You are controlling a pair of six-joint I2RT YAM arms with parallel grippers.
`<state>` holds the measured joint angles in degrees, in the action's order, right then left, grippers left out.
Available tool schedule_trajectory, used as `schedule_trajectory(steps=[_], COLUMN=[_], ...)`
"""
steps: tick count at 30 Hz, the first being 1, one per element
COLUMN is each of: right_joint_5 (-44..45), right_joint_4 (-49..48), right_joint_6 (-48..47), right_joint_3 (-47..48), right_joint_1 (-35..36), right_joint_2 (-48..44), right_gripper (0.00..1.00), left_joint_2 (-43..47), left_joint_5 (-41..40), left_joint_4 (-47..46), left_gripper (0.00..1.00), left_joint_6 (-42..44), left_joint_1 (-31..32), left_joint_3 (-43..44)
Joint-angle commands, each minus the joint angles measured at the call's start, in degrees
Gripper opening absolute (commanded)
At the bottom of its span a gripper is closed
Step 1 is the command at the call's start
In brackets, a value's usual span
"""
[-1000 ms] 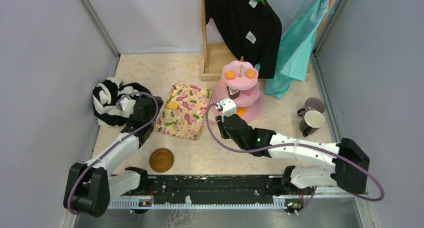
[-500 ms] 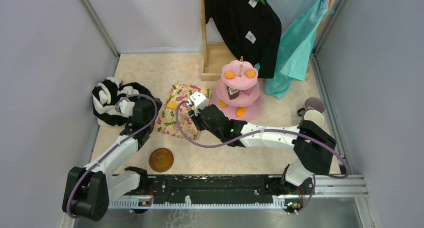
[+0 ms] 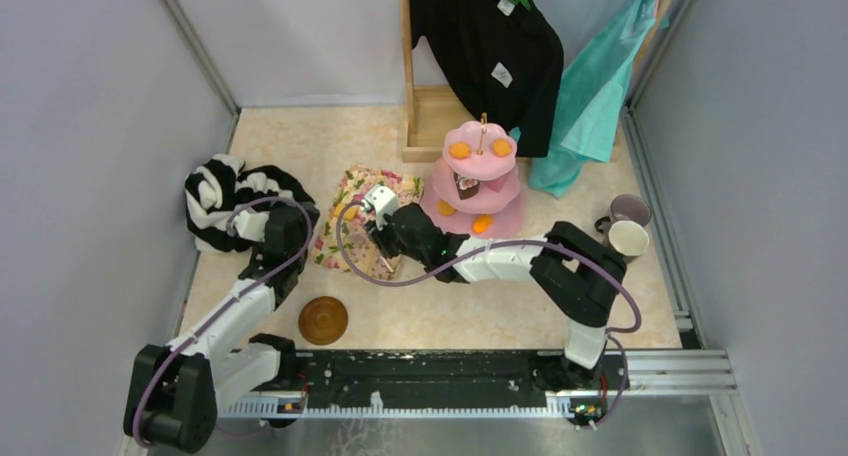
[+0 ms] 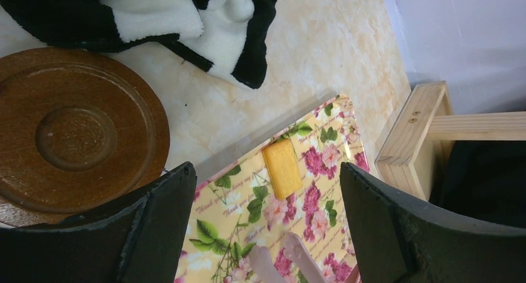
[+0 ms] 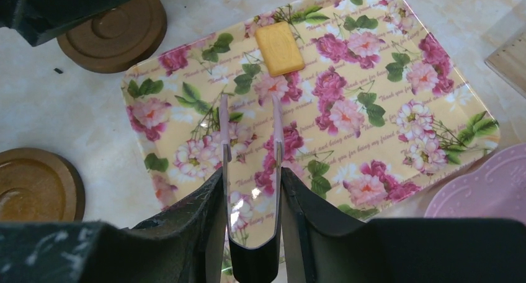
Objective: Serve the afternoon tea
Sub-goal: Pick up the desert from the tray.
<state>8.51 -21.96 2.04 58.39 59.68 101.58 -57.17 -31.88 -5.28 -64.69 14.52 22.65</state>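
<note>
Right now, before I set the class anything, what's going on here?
The right arm holds pink tongs in its jaws, tips poised over the floral tray just short of a yellow biscuit. The left arm hovers beside the tray with jaws open and empty. The pink cake stand already carries several pastries; the two mugs stand apart from the saucers.

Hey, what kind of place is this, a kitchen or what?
Probably a walled robot test cell, not a kitchen: grey panels enclose the tabletop, the left arm and right arm share a rail, and the pink cake stand looks like a staged prop.
</note>
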Motion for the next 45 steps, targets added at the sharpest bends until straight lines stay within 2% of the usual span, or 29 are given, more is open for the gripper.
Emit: schedule_trajectory(steps=[1,15,36,42,45], right_joint_5=[-2.54,-3.20,-8.90,-9.73,-9.85], right_joint_4=[-6.74,-6.70,-4.85,-3.87,-3.35], right_joint_6=[-0.46,-0.46,-1.95,-2.04,-2.15], right_joint_3=[3.30,4.52,10.16,11.88,11.79], right_joint_1=[-1.24,-4.21,-7.19,-7.64,-7.63], right_joint_2=[2.11,5.99,11.76,13.36,13.00], right_gripper=[0.34,0.38,0.38,0.37,0.32], left_joint_2=[1.50,0.51,-2.77,-3.05,-2.98], left_joint_5=[-1.93,-1.26,-1.15,-1.46,-1.76], left_joint_4=[0.08,-0.98,-3.18,-3.35,-3.38], left_gripper=[0.91,0.91,0.90,0.91,0.91], left_joint_6=[0.16,-0.61,-0.82,-0.62,-0.41], left_joint_1=[0.15,0.15,0.15,0.11,0.15], left_joint_3=[-0.42,-0.42,0.09,0.11,0.19])
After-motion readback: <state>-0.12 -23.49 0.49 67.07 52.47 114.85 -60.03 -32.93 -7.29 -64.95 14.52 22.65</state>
